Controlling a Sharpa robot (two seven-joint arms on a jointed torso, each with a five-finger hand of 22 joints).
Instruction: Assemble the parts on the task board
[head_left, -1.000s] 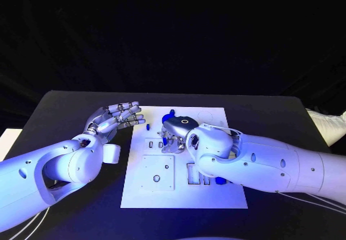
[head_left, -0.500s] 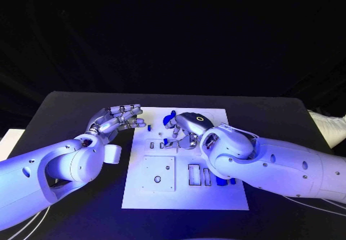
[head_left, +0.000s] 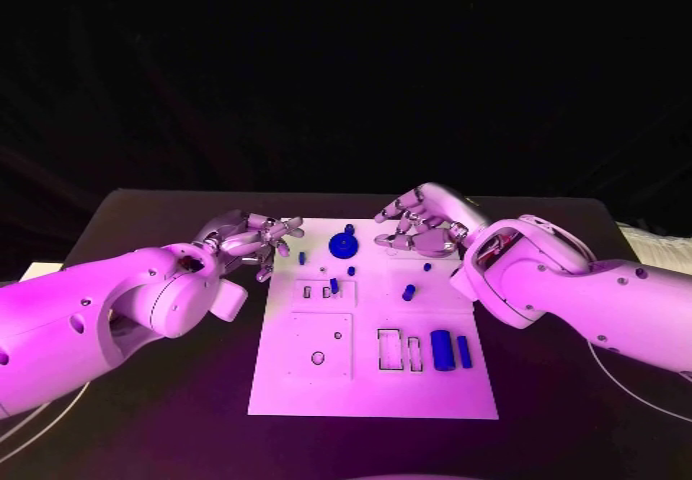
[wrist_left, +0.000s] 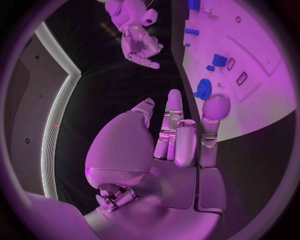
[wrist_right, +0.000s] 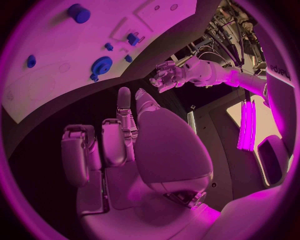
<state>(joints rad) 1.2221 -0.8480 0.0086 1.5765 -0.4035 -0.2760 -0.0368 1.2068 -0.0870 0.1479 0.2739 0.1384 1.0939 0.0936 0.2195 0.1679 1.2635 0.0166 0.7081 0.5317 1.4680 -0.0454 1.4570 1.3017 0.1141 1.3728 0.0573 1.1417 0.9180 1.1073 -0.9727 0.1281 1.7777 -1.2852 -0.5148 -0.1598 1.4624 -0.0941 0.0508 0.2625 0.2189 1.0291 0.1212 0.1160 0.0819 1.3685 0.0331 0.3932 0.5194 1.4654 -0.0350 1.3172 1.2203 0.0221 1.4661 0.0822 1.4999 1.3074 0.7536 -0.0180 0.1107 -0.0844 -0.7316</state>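
Observation:
The white task board (head_left: 378, 385) lies in the middle of the black table. A round blue part (head_left: 343, 244) sits near its far edge, with small blue parts (head_left: 408, 292) scattered around and one standing by the small slots (head_left: 335, 285). Two blue blocks (head_left: 441, 350) lie beside empty slots at the near right. My left hand (head_left: 257, 240) hovers at the board's far left corner, fingers apart, holding nothing. My right hand (head_left: 423, 222) hangs over the far right edge, fingers loosely bent and empty. The left wrist view shows the left hand (wrist_left: 181, 140) beside the round part (wrist_left: 203, 88). The right wrist view shows the right hand (wrist_right: 131, 145) and that part (wrist_right: 101, 65).
A square white plate (head_left: 316, 345) with a small hole lies on the board's near left. An open rectangular slot (head_left: 389, 349) is beside the blue blocks. Bare black table (head_left: 577, 400) lies on both sides of the board.
My right hand has lifted off the board's middle slots and drawn back to the far right edge, uncovering the small parts there. The left hand has barely moved.

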